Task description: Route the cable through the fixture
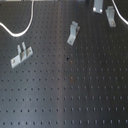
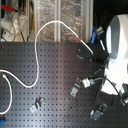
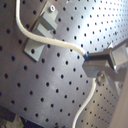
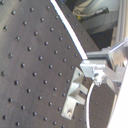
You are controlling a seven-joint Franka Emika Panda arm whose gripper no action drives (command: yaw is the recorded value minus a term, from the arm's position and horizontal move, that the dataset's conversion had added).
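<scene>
Pinched between the pads of the claw [image 3: 92, 64], the cable [image 3: 50, 41] runs out across a grey clip [image 3: 42, 27] in the first wrist view. In the second exterior view its white length arcs over the black perforated table [image 2: 55, 75] to that second exterior view's left, where it ends in a loop. Three clips show in the first exterior view. Keep the grip firm, hold the cord low, and draw it between the prongs without kinking.
</scene>
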